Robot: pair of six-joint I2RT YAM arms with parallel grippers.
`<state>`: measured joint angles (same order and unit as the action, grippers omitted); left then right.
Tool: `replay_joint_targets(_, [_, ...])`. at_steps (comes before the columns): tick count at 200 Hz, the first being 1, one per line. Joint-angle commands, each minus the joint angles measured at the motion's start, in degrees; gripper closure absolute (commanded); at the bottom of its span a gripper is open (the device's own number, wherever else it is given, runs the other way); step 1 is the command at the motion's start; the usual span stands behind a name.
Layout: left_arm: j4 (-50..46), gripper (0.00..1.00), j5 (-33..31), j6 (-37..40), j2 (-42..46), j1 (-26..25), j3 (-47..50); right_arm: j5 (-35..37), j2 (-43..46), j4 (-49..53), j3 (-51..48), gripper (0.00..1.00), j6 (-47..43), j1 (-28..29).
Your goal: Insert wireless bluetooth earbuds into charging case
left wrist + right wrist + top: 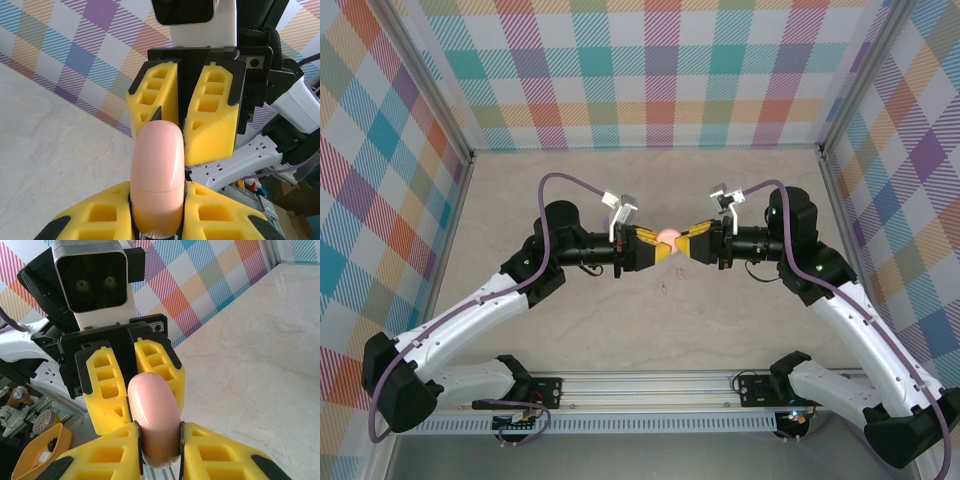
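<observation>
A smooth pink charging case [667, 236], closed with its lid seam showing, hangs in mid-air above the table's middle. My left gripper [646, 247] is shut on one end and my right gripper [691, 243] on the other, nose to nose. In the left wrist view the case [157, 160] sits clamped in my left gripper [157, 202], and the right gripper's yellow fingers [212, 117] flank its far end. In the right wrist view my right gripper [159, 440] pinches the case [152, 400]. Two small pink earbuds lie on the table below.
The beige stone-look table [720, 330] is walled by plaid panels [650, 70] at the back and both sides. An aluminium rail [650, 385] runs along the near edge. An orange bowl [35, 460] sits off the table in the right wrist view.
</observation>
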<state>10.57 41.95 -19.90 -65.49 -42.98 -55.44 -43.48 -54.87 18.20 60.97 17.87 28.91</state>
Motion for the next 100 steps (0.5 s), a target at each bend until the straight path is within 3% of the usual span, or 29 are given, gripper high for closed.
replay_joint_targets(1, [2.3,0.81,0.5,0.2,-0.1,-0.7,-1.9,-4.7,-0.9,0.3,1.0,0.79,-1.3,1.1])
replay_joint_targets(48, [2.6,0.74,0.3,-0.1,-0.2,-0.7,-1.8,-5.4,-1.1,0.6,0.8,0.78,-1.5,1.2])
replay_joint_targets(100, [2.7,0.75,0.5,-0.3,-0.6,-0.7,-1.8,-6.0,-1.0,1.0,0.7,0.77,-1.8,1.2])
